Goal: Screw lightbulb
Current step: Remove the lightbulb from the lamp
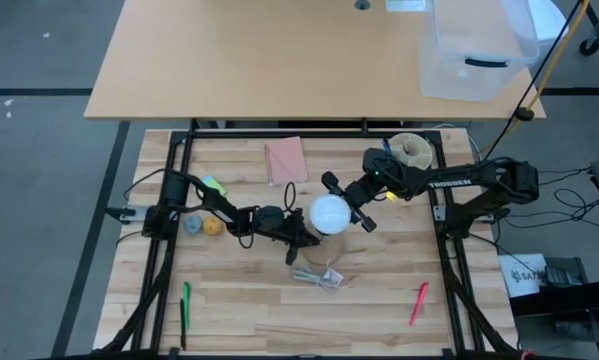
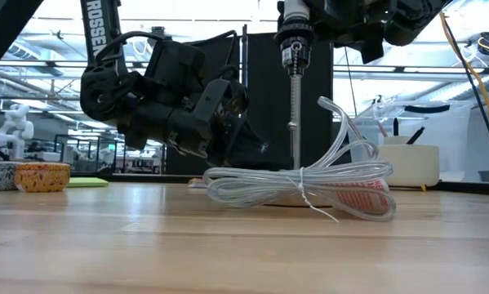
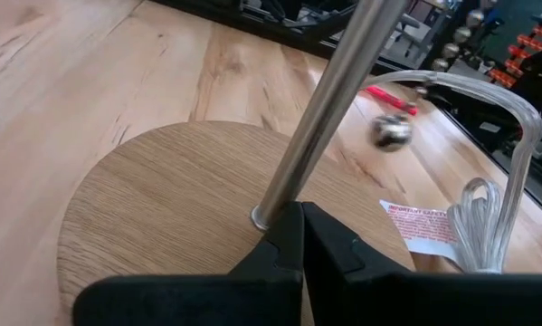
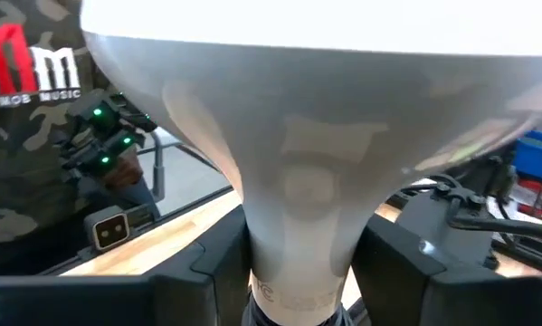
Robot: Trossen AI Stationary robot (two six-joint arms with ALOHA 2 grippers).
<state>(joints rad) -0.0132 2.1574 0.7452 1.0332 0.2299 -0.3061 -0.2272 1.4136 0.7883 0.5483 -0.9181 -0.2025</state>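
Right gripper (image 4: 298, 272) above mid-table, fingers (image 4: 212, 263) standing either side of the narrow neck of the lightbulb (image 1: 329, 213); fingers close against the neck, though whether pressing it or just apart cannot be told. Bulb dome white and round from above, sitting at the top of a thin metal rod (image 2: 294, 106) that rises upright from a round wooden disc (image 3: 162, 208). Left gripper (image 3: 299, 237) low at the foot of the rod, fingers (image 3: 343, 254) pressed together with tips resting on the disc just beside the rod's base. Coil of clear power cord (image 2: 309, 186) with a printed paper tag lying on the table (image 1: 239, 300) next to the disc. Farther out: pink pad (image 1: 285, 160), pot of pens (image 1: 412, 149), green pen (image 1: 186, 303), red pen (image 1: 418, 303), and small coloured objects (image 1: 203, 222) near the left arm's base. Clear plastic bin (image 1: 474, 50) on the second table beyond.
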